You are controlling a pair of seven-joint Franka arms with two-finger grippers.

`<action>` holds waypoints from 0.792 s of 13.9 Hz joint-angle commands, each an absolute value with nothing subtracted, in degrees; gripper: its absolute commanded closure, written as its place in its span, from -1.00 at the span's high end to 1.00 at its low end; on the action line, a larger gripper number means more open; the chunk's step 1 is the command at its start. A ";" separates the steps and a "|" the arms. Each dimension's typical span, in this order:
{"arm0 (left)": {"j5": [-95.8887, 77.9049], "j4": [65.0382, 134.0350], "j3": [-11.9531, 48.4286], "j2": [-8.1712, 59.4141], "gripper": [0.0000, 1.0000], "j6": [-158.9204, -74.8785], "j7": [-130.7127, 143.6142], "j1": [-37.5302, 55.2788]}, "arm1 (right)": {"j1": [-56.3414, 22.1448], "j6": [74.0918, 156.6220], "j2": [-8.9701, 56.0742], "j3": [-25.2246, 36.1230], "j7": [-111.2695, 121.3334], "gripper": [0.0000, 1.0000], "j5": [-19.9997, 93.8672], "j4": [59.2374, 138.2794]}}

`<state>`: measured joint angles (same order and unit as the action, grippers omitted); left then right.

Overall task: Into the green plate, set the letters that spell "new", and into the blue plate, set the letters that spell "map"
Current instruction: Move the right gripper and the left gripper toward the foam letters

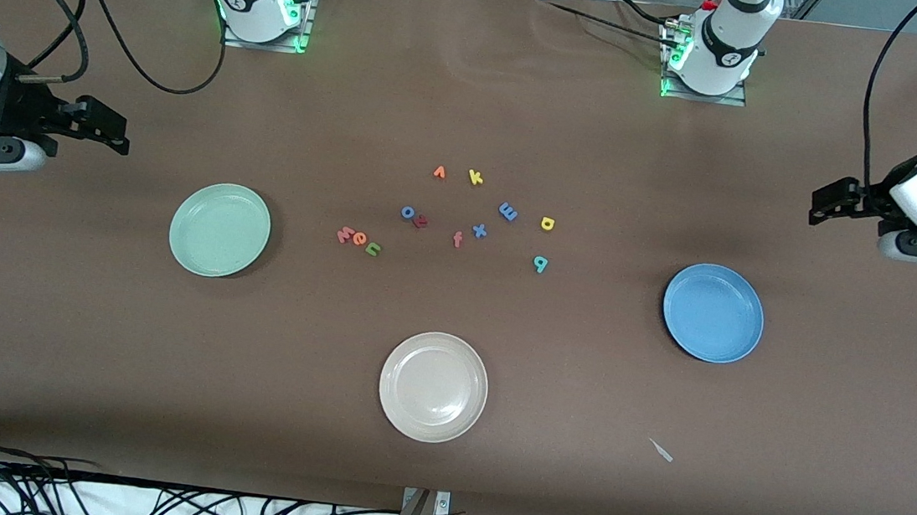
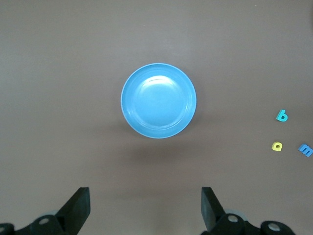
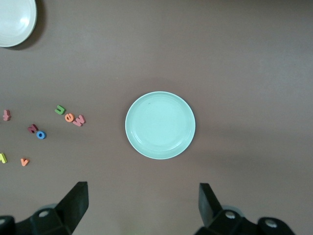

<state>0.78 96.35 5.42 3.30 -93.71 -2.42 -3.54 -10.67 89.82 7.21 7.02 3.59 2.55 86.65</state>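
Observation:
The green plate (image 1: 219,229) (image 3: 160,125) lies toward the right arm's end of the table and holds nothing. Beside it lie the pink "w" (image 1: 345,235) (image 3: 78,120), the orange-red "e" (image 1: 360,239) (image 3: 70,117) and the green "n" (image 1: 373,248) (image 3: 60,109) in a row. The blue plate (image 1: 712,312) (image 2: 158,101), also bare, lies toward the left arm's end. The blue "m" (image 1: 507,211) (image 2: 305,149), yellow "a" (image 1: 547,223) (image 2: 277,146) and teal "p" (image 1: 540,263) (image 2: 282,115) lie between the plates. My right gripper (image 1: 113,133) (image 3: 144,203) and left gripper (image 1: 824,204) (image 2: 145,205) hang open over bare table at their own ends, holding nothing.
A cream-white plate (image 1: 433,386) (image 3: 14,19) sits nearer the front camera than the letters. Loose letters "v" (image 1: 439,172), "k" (image 1: 475,177), "o" (image 1: 408,212), "f" (image 1: 458,240) and "x" (image 1: 479,230) lie mid-table. A small pale scrap (image 1: 661,450) lies near the front edge.

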 commanded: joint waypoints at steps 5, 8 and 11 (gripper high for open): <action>-1.14 93.96 5.80 15.10 1.00 -94.22 3.48 9.91 | -12.38 95.09 12.03 6.94 0.62 1.00 3.96 87.89; -9.57 95.00 5.89 19.06 1.00 -99.55 15.07 15.01 | -15.90 98.16 15.46 6.94 -6.84 1.00 3.96 88.07; -9.58 95.62 5.89 23.19 1.00 -105.62 32.64 21.95 | -18.19 103.34 16.17 6.94 -15.53 1.00 3.96 91.92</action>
